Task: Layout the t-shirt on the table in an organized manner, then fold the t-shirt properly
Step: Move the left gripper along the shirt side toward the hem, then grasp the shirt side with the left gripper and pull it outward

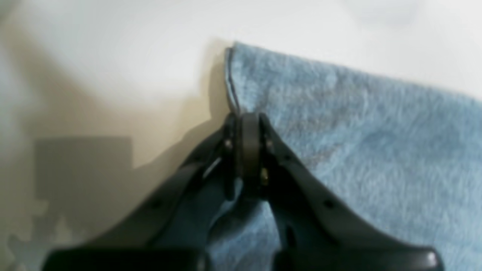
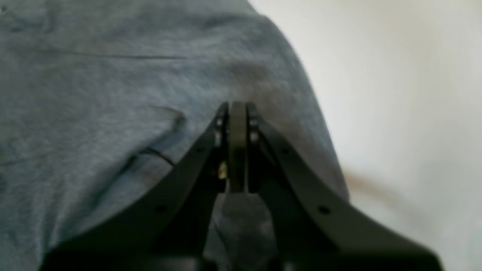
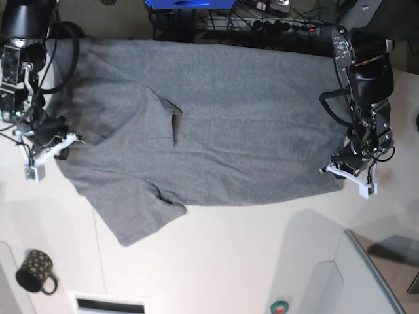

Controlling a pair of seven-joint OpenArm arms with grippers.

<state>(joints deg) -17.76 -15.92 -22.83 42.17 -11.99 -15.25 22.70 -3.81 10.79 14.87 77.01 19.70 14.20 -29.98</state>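
Observation:
The heather-grey t-shirt [image 3: 222, 124] lies spread wide across the white table [image 3: 249, 255], with a sleeve hanging toward the front left and a small fold near its middle. My left gripper [image 3: 336, 163] is shut on the shirt's right front corner. In the left wrist view it [image 1: 246, 118] pinches the edge of the cloth [image 1: 357, 143] just below that corner. My right gripper [image 3: 64, 136] is shut, empty, over the shirt near its left edge. In the right wrist view it [image 2: 237, 108] is above the flat fabric [image 2: 113, 94] close to the bare table [image 2: 395, 94].
A dark spotted mug [image 3: 34, 272] stands at the front left. A raised white panel with a grey edge [image 3: 370, 275] sits at the front right, with a small green button [image 3: 279, 305] beside it. Cables and gear [image 3: 262, 23] run along the far edge.

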